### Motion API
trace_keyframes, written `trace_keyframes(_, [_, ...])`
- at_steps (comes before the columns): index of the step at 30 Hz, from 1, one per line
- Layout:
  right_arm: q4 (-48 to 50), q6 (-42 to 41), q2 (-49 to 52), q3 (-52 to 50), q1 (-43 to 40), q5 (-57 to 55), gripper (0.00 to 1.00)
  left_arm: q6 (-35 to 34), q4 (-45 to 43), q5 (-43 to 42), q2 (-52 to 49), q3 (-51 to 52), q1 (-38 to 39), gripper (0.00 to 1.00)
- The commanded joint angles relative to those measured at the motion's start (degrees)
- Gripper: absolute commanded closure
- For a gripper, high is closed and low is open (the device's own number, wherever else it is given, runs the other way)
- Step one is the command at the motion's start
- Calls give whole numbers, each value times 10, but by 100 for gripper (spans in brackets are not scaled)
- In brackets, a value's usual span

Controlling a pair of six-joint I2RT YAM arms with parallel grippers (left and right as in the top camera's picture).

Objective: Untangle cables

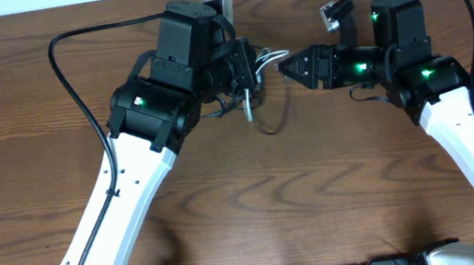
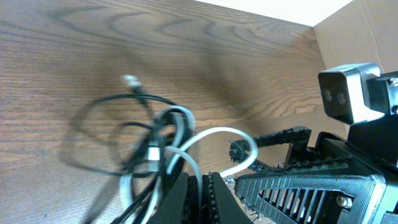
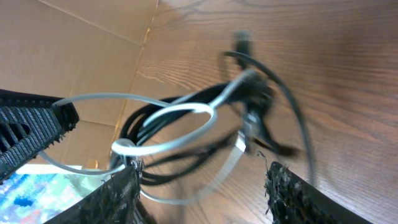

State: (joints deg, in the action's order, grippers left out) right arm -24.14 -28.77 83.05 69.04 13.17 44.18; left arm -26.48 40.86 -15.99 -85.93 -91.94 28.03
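**Asker:** Left gripper [image 2: 200, 190], what is it doing?
**Describer:** It is clamped on the tangled black cord [image 2: 106, 106] and white cord [image 3: 168, 112]. The right gripper [image 3: 202, 180] has its jaws apart near the white loop.

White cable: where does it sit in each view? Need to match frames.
Overhead: white cable upper centre, between the two arms' tips.
Left wrist: white cable loops at centre, blurred.
Right wrist: white cable loops left of centre.
Shared landmark: the black cable tangled with it.
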Motion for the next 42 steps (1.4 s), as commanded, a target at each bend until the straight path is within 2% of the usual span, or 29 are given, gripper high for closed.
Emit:
trace_keyframes(1, [7,-28,2,5,4,12,37,14,-5,6,0,2,0,92])
trace_keyframes(9, [41,-92,2,5,6,12,42,7,-9,11,-5,15,0,93])
trace_keyframes(17, [40,-100,2,5,28,3,44,-35,-20,36,-16,15,0,92])
trace_keyframes(21, [40,-116,2,5,40,-41,44,-43,-19,35,-16,15,0,93])
trace_keyframes(25, [40,-155,2,5,47,-109,50,-45,-19,34,-16,15,0,93])
trace_keyframes(29, [44,-187,4,5,51,-169,52,-51,-19,34,-17,15,1,93])
trace_keyframes(42, [116,-209,35,5,78,-155,52,-56,-19,33,-29,15,1,93])
